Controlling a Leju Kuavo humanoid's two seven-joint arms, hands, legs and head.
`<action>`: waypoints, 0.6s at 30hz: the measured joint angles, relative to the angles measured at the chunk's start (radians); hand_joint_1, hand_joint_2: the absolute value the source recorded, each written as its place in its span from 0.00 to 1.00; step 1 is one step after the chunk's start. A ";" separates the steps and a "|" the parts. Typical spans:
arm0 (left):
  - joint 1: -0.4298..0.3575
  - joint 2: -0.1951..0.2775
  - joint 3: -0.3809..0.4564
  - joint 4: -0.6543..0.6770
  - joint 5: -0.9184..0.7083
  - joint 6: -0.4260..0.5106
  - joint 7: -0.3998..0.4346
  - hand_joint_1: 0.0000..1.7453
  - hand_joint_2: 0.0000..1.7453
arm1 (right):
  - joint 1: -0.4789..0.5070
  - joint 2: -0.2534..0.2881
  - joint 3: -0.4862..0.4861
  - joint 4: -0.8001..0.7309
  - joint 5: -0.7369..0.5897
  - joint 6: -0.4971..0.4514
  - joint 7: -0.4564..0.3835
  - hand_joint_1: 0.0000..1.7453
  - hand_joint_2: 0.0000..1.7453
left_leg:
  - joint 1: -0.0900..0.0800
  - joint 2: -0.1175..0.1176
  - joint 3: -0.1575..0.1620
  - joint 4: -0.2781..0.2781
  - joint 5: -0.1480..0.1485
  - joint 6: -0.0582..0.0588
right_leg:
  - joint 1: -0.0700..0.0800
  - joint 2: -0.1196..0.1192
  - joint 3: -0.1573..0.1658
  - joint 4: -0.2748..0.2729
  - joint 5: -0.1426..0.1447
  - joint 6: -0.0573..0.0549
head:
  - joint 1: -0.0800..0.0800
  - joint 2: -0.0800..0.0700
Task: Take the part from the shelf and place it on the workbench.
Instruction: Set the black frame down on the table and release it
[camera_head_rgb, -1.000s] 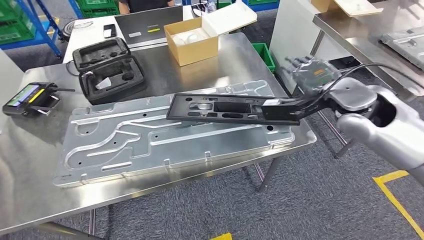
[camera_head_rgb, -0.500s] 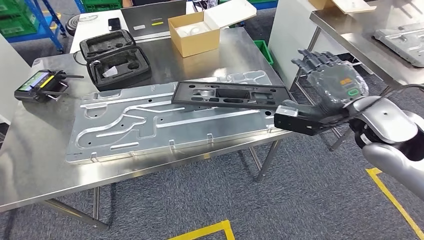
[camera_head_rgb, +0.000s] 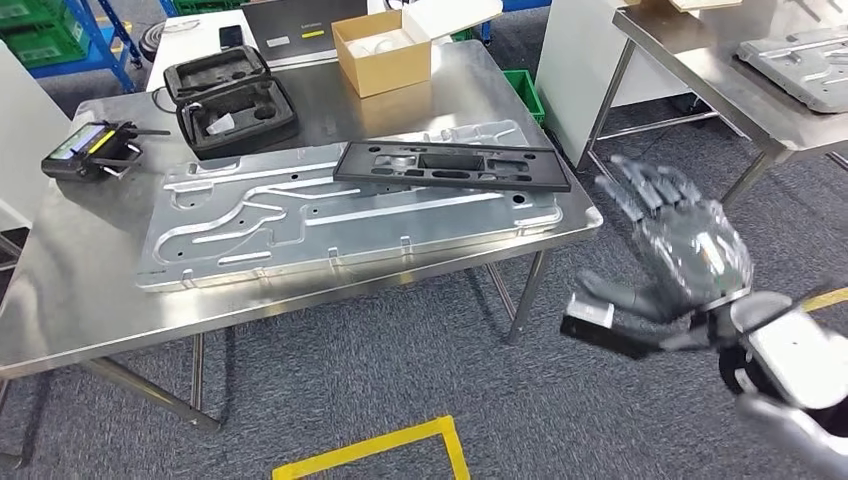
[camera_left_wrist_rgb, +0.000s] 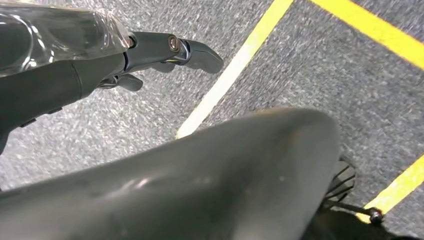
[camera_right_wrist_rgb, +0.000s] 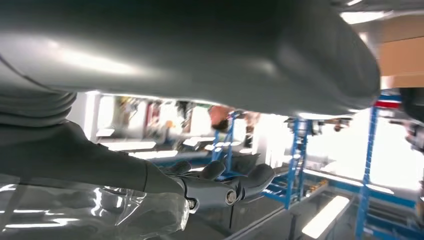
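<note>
The part (camera_head_rgb: 452, 166), a long black frame with cut-outs, lies flat on the big aluminium plate (camera_head_rgb: 300, 225) on the steel workbench (camera_head_rgb: 60, 290). My right hand (camera_head_rgb: 685, 250) hovers off the workbench's right end, fingers spread and holding nothing; it is well clear of the part. In the right wrist view, the right hand (camera_right_wrist_rgb: 150, 195) shows stretched fingers with nothing between them. In the left wrist view, my left hand (camera_left_wrist_rgb: 100, 55) hangs above grey carpet with its fingers extended and holds nothing.
A black foam case (camera_head_rgb: 228, 100), a cardboard box (camera_head_rgb: 385, 60) and a handheld controller (camera_head_rgb: 92, 152) stand on the workbench behind and left of the plate. A second steel table (camera_head_rgb: 720, 70) stands at the right. Yellow tape (camera_head_rgb: 370, 450) marks the floor.
My right hand has let go of the part and drawn back to the right, off the table. The part now lies on the plate. The camera has backed away.
</note>
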 joint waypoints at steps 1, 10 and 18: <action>0.001 0.000 0.002 0.000 0.003 0.003 -0.002 0.00 0.00 | 0.047 0.021 -0.016 0.012 0.001 -0.059 -0.018 0.00 0.00 | -0.004 -0.001 0.029 -0.050 -0.009 0.006 | -0.002 -0.002 -0.002 -0.002 0.008 0.005 | 0.000 0.000; 0.014 0.003 0.021 0.000 0.023 0.023 -0.006 0.00 0.00 | 0.259 0.233 -0.037 0.366 -0.244 -0.478 -0.205 0.00 0.00 | -0.010 0.007 -0.049 -0.095 0.081 0.036 | -0.006 0.007 -0.078 0.262 -0.172 0.034 | 0.004 0.000; 0.012 0.005 0.025 0.000 0.032 0.036 0.008 0.00 0.00 | 0.126 0.469 0.059 0.954 -0.626 -0.640 -0.628 0.00 0.00 | -0.015 0.015 -0.147 -0.036 0.136 0.004 | 0.002 0.010 0.135 -0.008 -0.120 0.007 | 0.007 0.000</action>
